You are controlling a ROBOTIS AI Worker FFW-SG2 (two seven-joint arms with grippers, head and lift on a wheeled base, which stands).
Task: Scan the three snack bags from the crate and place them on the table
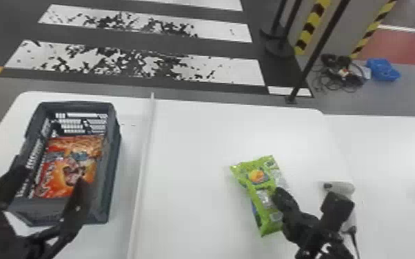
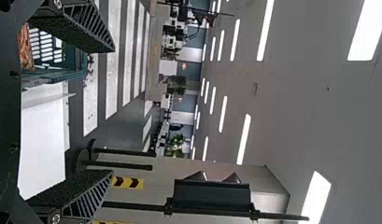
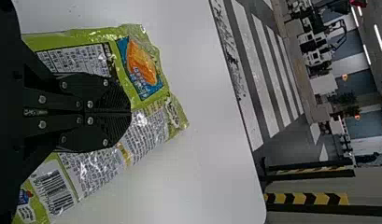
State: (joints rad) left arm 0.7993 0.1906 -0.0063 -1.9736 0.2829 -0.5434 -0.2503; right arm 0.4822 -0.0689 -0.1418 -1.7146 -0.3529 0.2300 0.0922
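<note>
Dark crate [image 1: 111, 172] at left, green snack bag [image 1: 258, 193] at right.
The crate holds an orange-red snack bag [image 1: 57, 175]; the left gripper [image 1: 51, 177] is over its near part, jaws spread. Right of them, at the white surface [image 1: 189, 148], the right gripper's [image 1: 279, 193] jaws grip the green snack bag, near a pale device [image 1: 343, 187].

The green bag [image 1: 259, 187] looks glossy, the crate [image 1: 112, 165] matt plastic.
</note>
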